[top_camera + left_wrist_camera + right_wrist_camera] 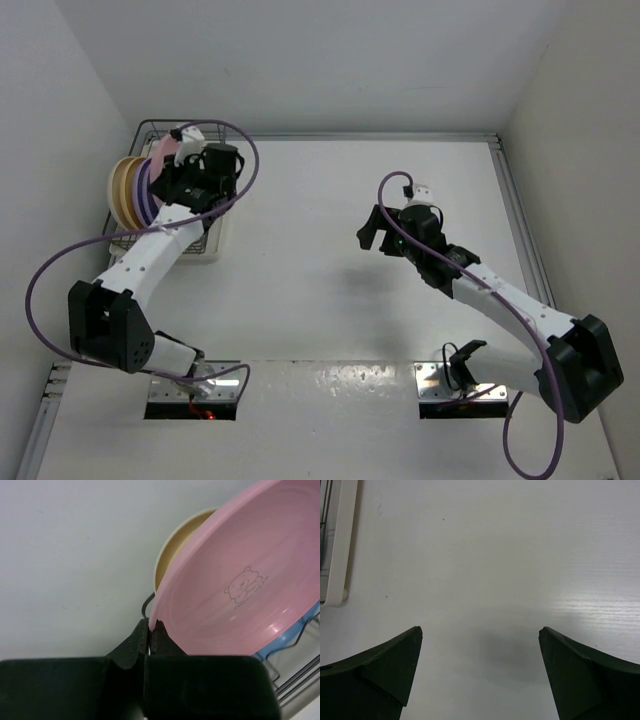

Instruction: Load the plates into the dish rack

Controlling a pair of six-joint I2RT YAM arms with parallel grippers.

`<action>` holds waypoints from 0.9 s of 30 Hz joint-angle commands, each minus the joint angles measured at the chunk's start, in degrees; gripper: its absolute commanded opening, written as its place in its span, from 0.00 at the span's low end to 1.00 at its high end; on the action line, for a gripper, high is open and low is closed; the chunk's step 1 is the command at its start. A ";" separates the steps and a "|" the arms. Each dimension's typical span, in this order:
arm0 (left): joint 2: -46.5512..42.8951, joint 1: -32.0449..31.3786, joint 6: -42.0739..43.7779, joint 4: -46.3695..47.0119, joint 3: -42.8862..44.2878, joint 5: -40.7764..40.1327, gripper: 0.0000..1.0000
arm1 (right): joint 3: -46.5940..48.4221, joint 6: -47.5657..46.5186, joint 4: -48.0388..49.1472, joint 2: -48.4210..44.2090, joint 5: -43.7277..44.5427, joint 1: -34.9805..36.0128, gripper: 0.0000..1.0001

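Note:
The dish rack [200,240] stands at the far left of the table. Plates stand on edge in it: a cream plate at the left end, then an orange-yellow one, then purple ones [147,192]. My left gripper [173,160] is shut on the rim of the pink plate [159,150] and holds it tilted over the rack. In the left wrist view the pink plate [240,580] fills the right side, pinched at its edge by the gripper [151,626]; a cream plate [172,550] shows behind it and a blue plate [286,641] below it. My right gripper [375,230] is open and empty over the table's middle.
The rack's wires [300,672] show at the lower right of the left wrist view. The rack's cream tray edge [340,540] shows at the top left of the right wrist view, well ahead of the open right gripper [480,635]. White walls close the table's left, far and right sides.

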 commanded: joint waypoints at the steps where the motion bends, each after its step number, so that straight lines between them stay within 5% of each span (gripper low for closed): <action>1: -0.51 -3.08 -3.27 1.27 -3.88 -13.68 0.01 | -0.33 -0.05 1.49 -1.68 1.56 -0.59 1.00; 27: -0.33 -8.62 -20.67 -0.40 -10.93 -24.85 0.01 | -2.70 0.91 1.31 -4.67 2.80 -0.77 1.00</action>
